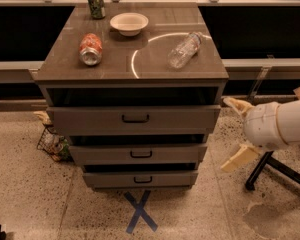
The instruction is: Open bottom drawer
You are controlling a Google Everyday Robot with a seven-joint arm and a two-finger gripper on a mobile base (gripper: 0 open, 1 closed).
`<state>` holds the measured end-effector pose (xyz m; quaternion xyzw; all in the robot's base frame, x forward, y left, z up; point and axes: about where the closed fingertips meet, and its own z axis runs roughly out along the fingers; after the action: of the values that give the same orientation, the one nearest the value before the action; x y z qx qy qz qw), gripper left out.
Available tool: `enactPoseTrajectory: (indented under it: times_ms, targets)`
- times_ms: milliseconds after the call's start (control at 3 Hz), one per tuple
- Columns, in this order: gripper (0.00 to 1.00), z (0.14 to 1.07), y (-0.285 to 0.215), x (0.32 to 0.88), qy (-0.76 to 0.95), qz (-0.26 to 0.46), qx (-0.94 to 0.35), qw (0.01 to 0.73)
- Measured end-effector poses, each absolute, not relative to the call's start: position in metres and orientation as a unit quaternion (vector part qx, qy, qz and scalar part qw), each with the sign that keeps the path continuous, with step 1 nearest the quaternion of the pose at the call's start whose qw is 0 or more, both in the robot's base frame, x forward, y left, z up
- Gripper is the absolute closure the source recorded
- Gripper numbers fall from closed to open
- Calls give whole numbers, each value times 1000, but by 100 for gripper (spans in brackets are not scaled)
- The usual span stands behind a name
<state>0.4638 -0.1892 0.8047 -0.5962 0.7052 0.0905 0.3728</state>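
The bottom drawer (140, 178) is the lowest of three grey-brown drawers in the cabinet (135, 69). It has a small black bar handle (143, 179). A dark gap shows above its front, as with the two drawers above. My gripper (232, 132) is to the right of the cabinet, at about the height of the middle drawer, apart from it. Its two cream fingers (238, 105) are spread wide and hold nothing. The white wrist (264, 125) reaches in from the right edge.
On the cabinet top lie a red can (90, 49), a clear bottle (185, 49), a white bowl (129, 23) and an upright green can (95, 1). A blue tape X (141, 211) marks the floor in front. A wire basket (52, 143) sits left, black stand legs (270, 168) right.
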Motion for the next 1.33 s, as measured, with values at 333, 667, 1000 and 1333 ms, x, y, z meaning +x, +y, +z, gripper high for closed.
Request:
enactPoseTrajectory:
  times_ms: [333, 667, 1000, 1333]
  targets:
    - [0, 741, -171, 463, 691, 151, -616, 347]
    - [0, 685, -180, 437, 704, 162, -631, 282]
    - [0, 677, -182, 431, 704, 161, -637, 271]
    - [0, 645, -180, 435, 721, 148, -627, 256]
